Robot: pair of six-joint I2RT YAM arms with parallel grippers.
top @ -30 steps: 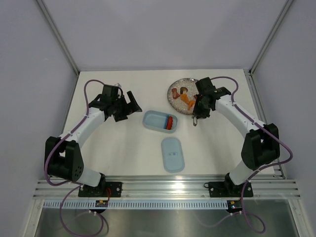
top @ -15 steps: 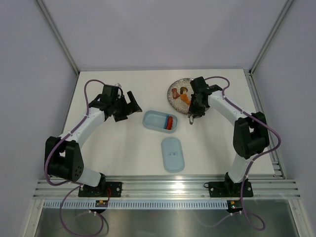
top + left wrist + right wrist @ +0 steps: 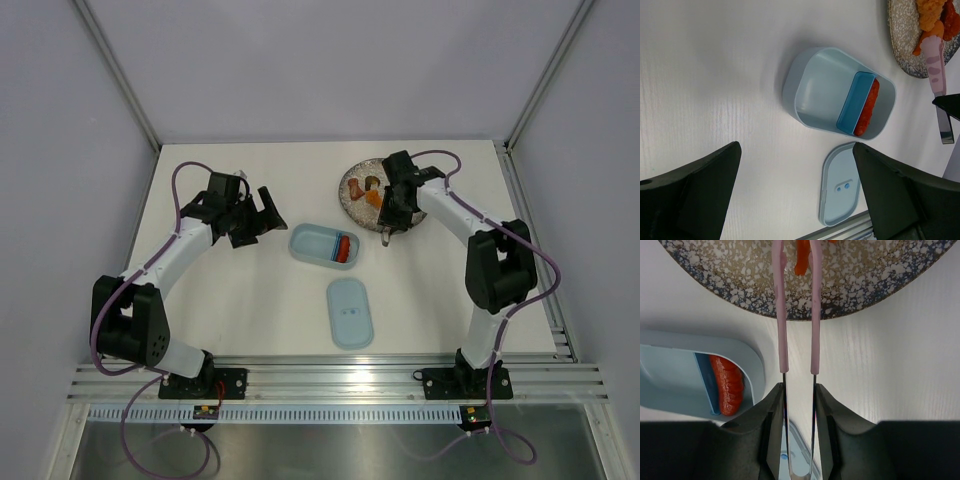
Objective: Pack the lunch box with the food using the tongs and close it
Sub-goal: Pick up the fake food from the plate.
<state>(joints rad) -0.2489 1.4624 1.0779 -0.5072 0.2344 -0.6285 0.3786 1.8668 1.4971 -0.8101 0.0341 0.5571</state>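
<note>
One red piece (image 3: 342,248) sits in our lunch box (image 3: 312,243); the other food (image 3: 372,190) waits on the plate (image 3: 350,206) behind the box's right end; our right gripper (image 3: 799,400) clasps the tongs (image 3: 781,340), tips astride an orange bit (image 3: 801,262) there; our left gripper (image 3: 262,215) gapes empty left of the box; the lid (image 3: 350,312) lies unfitted before it.

Beyond the right gripper (image 3: 798,390), the tongs (image 3: 814,315) run off the top edge, tips unseen; plate (image 3: 865,285) cropped too.

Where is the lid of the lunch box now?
In the top view, the lid lies on the table near its front edge, just in front of the open lunch box.
</note>
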